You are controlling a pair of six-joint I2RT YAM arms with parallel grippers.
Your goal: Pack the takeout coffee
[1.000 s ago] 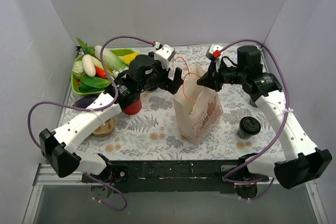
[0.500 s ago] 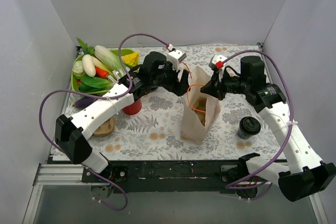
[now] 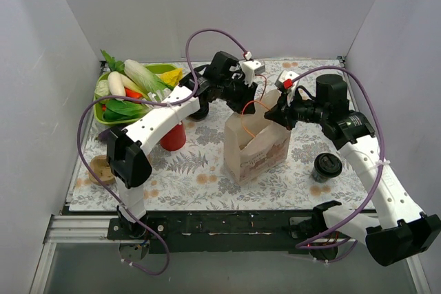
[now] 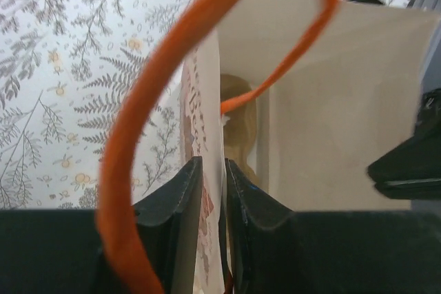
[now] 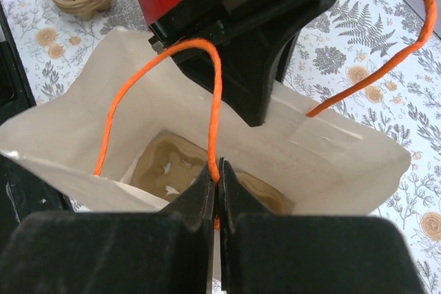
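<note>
The takeout coffee (image 3: 327, 166), a small black lidded cup, stands on the table right of the paper bag (image 3: 258, 149). The bag stands upright at the centre with its mouth held wide. My left gripper (image 3: 247, 101) is at the bag's far rim; in the left wrist view its jaws (image 4: 222, 173) are shut on the bag's wall (image 4: 331, 115). My right gripper (image 3: 270, 113) is over the bag's right side, shut on the orange handle (image 5: 215, 101). A cardboard cup carrier (image 5: 169, 163) lies at the bottom of the bag.
A red cup (image 3: 173, 135) stands left of the bag. A green tray (image 3: 160, 69) of vegetables sits at the back left. A stack of cardboard carriers (image 3: 100, 169) lies at the near left. White walls enclose the table.
My left arm swung toward the right and its gripper closed on the bag's far rim. The bag's mouth now stands wider. The cardboard stack sits where it was.
</note>
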